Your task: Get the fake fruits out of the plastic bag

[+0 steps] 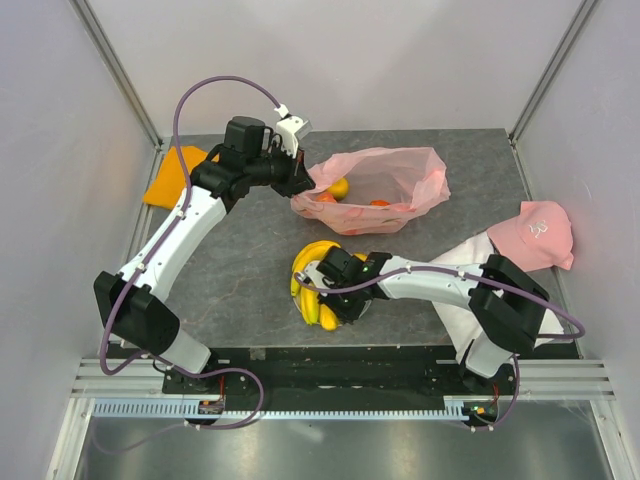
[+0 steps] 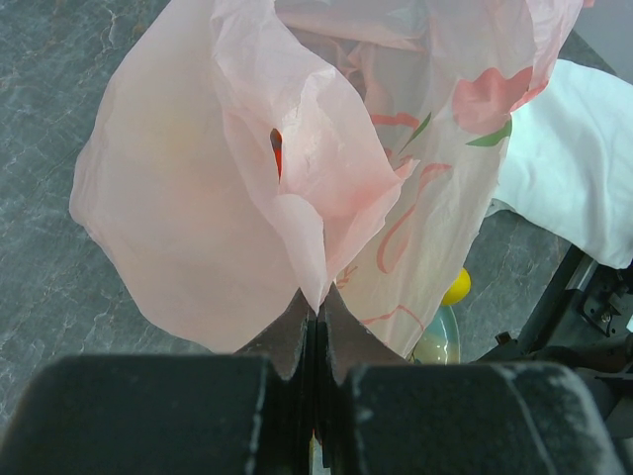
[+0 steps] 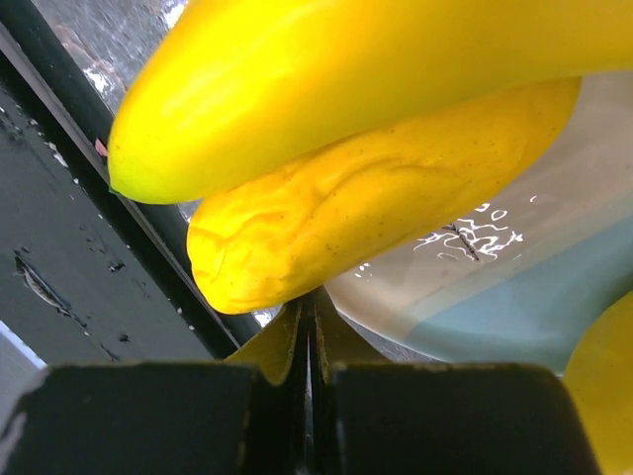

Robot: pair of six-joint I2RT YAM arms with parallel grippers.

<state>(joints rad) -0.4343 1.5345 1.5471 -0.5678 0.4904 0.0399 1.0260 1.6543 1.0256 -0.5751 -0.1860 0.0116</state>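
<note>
Two arms at work, and both pairs of jaws are clenched. The left gripper (image 2: 316,305) is out at the far side of the table (image 1: 240,290), nipping a fold of the bag (image 1: 395,180) at its left edge, with thin pink film bunched right between the fingers. Through the bag's open mouth three fruits show: a yellow one (image 1: 340,187) far left, a red one (image 1: 326,198) just beside it, and an orange one (image 1: 379,204) further right. The bananas (image 1: 312,275) are out of the bag, lying near centre on a plate (image 3: 514,287), apart from the bag on its near side. The right gripper (image 3: 309,302) is down over them, jaws shut tight, tips touching the underside of the lower banana; whether they pinch any of it I cannot tell. An orange cloth (image 1: 175,178) lies far left, a pink cap (image 1: 535,232) sits at the right, and a white cloth (image 1: 455,255) is spread under the right arm.
</note>
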